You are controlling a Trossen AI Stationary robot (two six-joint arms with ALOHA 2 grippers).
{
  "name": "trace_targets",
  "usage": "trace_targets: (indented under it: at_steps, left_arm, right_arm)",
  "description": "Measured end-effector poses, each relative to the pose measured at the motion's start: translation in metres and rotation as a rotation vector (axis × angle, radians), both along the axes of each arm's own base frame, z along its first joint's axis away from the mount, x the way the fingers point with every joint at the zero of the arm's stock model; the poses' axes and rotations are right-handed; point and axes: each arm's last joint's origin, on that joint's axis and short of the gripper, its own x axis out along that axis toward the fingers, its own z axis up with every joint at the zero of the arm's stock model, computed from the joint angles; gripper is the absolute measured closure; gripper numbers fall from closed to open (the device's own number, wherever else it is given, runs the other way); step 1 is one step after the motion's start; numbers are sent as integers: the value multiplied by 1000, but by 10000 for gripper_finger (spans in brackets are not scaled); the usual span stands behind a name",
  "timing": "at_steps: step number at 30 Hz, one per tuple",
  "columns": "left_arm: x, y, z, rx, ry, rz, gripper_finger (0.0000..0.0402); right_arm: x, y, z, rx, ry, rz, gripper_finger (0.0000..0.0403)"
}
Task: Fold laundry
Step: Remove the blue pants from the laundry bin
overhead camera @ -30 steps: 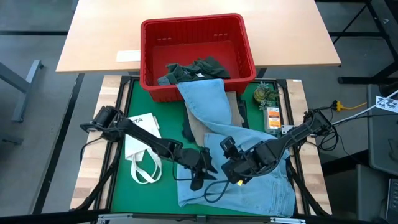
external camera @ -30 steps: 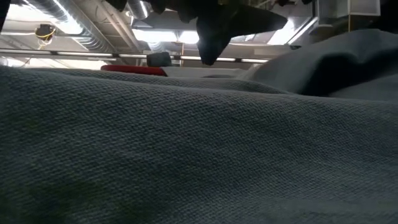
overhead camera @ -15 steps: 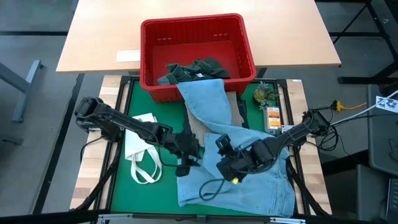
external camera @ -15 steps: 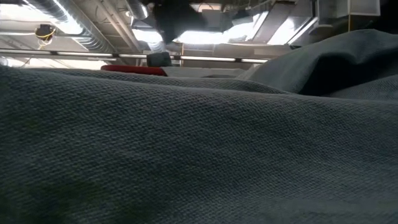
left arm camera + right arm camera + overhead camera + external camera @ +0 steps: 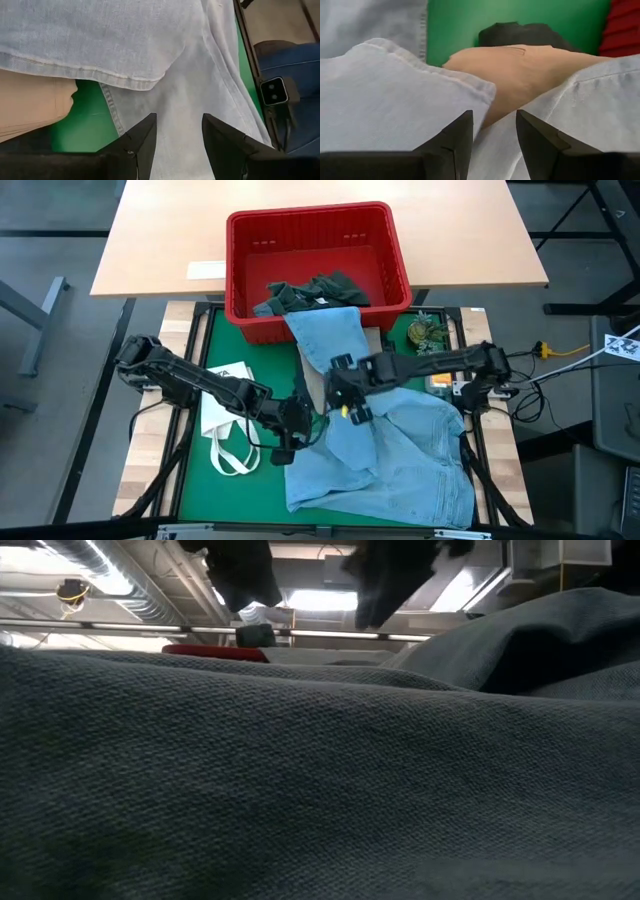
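Both open claws, left [image 5: 285, 442] and right [image 5: 345, 402], hover over the light blue jeans [image 5: 400, 465] (nothing gripped).

One red basket [image 5: 390, 255]. One light blue jeans [image 5: 400, 465]. One beige garment [image 5: 520, 70]. One dark green garment [image 5: 315, 290]. One white tote bag [image 5: 225, 415]. Two grippers: left [image 5: 285, 442], right [image 5: 345, 395].

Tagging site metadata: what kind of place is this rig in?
Likely a lab or workshop, not a home: exposed ceiling ducts in the low view, a framed green work mat, and a plain wooden desk holding the red basket.
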Motion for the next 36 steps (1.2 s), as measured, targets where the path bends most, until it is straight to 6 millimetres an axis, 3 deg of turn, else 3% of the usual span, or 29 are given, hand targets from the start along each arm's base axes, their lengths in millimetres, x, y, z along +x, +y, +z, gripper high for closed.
trace_targets:
  at_steps: [6, 11, 17, 36]
  left_arm:
    - [-3, -8, 0, 40, -15, -3, 250]
    - [-5, -14, 0, 53, -21, -11, 250]
    - [-6, -19, 0, 54, -22, -24, 250]
    - [-6, -18, 0, 52, -21, -25, 250]
  right_arm:
    - [21, -15, -26, 26, 28, 33, 253]
    - [26, -25, -38, 52, 69, -24, 253]
    - [26, -23, -39, 146, 77, -6, 253]
    - [31, -24, -58, 147, 153, -65, 253]
